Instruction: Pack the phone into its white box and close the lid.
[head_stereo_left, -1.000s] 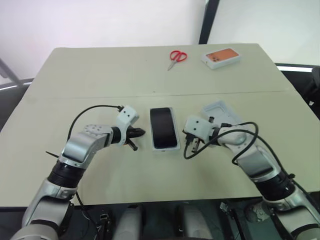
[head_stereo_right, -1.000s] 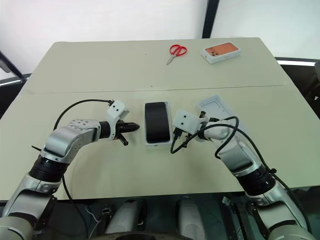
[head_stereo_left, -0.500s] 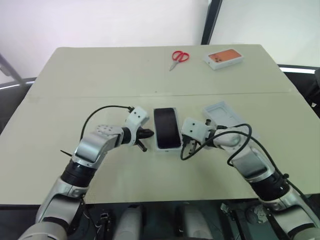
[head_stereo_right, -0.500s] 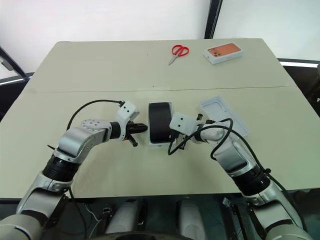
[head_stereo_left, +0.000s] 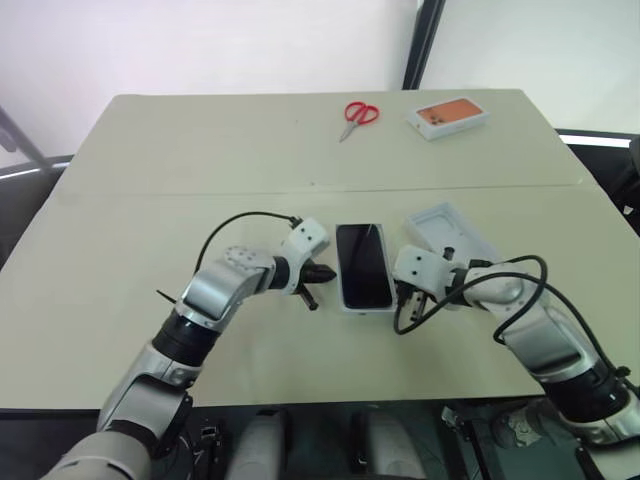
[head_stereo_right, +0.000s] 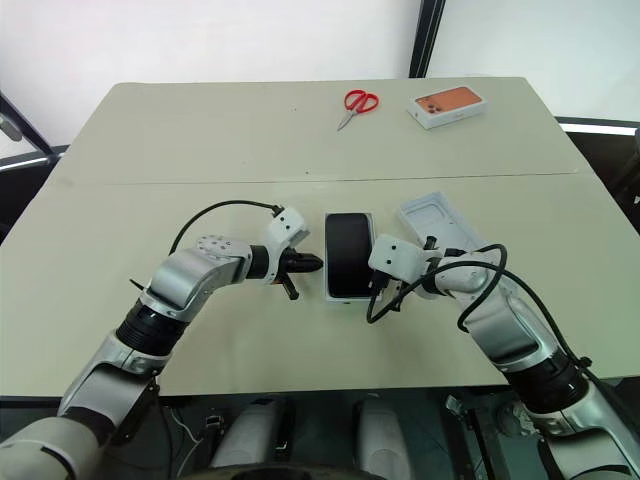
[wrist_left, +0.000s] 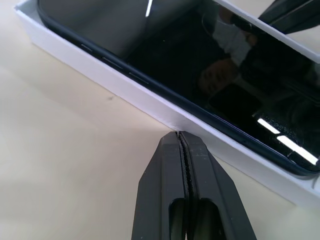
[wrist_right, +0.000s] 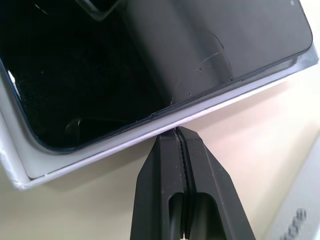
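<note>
The phone (head_stereo_left: 363, 265) lies screen up inside the white box (head_stereo_left: 367, 308) in the middle of the near half of the table. My left gripper (head_stereo_left: 325, 272) is shut, its tip (wrist_left: 179, 134) against the box's left long wall (wrist_left: 150, 100). On the opposite side my right gripper (wrist_right: 176, 131) is shut too, its tip at the box's right long wall (wrist_right: 100, 150), near a corner. Neither holds anything. The lid is just right of the box, open side up.
The box's upturned white lid lies just right of the box, behind my right wrist. At the far edge are red scissors (head_stereo_left: 355, 113) and a white box with an orange top (head_stereo_left: 447, 115). A seam crosses the table behind the phone.
The box with the phone has slid to the right across the table. Both shut grippers have moved right with it, the left one following its left wall.
</note>
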